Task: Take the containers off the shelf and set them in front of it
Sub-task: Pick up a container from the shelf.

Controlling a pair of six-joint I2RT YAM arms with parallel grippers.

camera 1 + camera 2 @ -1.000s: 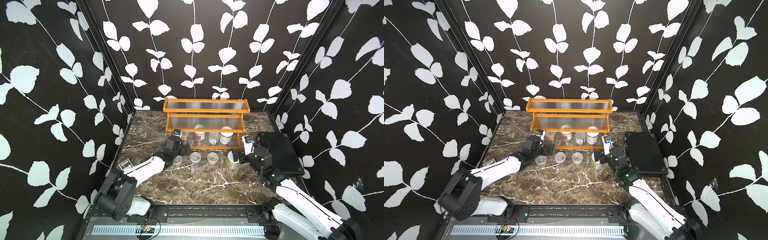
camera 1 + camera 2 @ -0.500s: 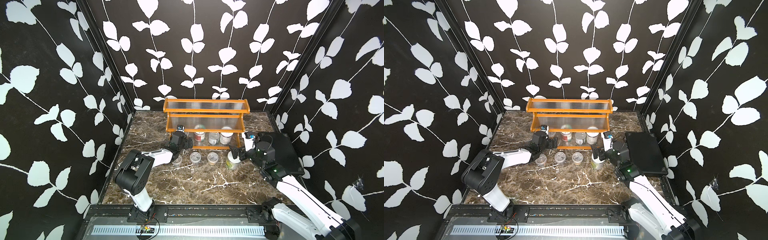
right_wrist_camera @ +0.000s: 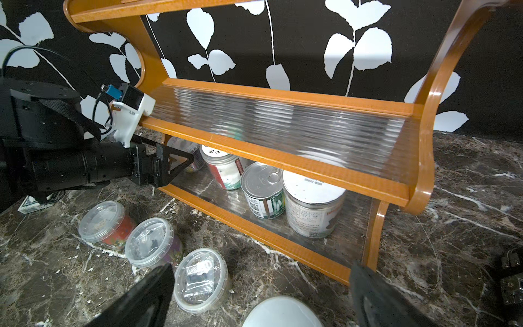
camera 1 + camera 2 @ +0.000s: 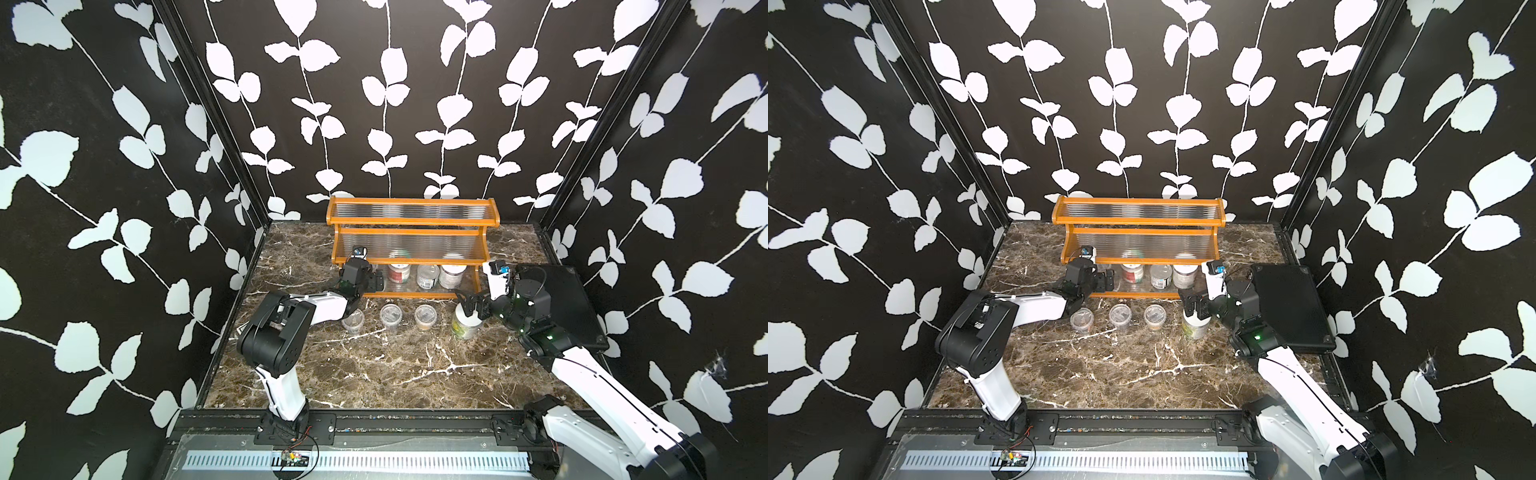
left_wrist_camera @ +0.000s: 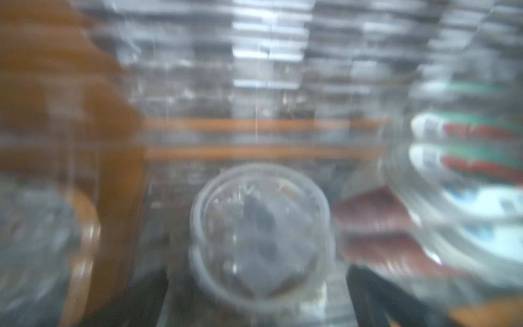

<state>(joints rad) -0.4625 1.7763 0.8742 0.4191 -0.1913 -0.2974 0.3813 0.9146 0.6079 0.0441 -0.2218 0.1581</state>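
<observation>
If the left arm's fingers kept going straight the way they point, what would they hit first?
Most likely the clear lidded cup on the bottom tier of the shelf: it sits dead ahead of the left gripper, whose fingers stand open. The wrist view is blurred, so the gap is unclear.

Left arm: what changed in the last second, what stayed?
The left gripper pushed deeper into the shelf's bottom tier, toward the clear cup, jaws open. Nothing gripped or released. The right gripper stayed open over the white-lidded jar; the three cups in front of the shelf did not move.
</observation>
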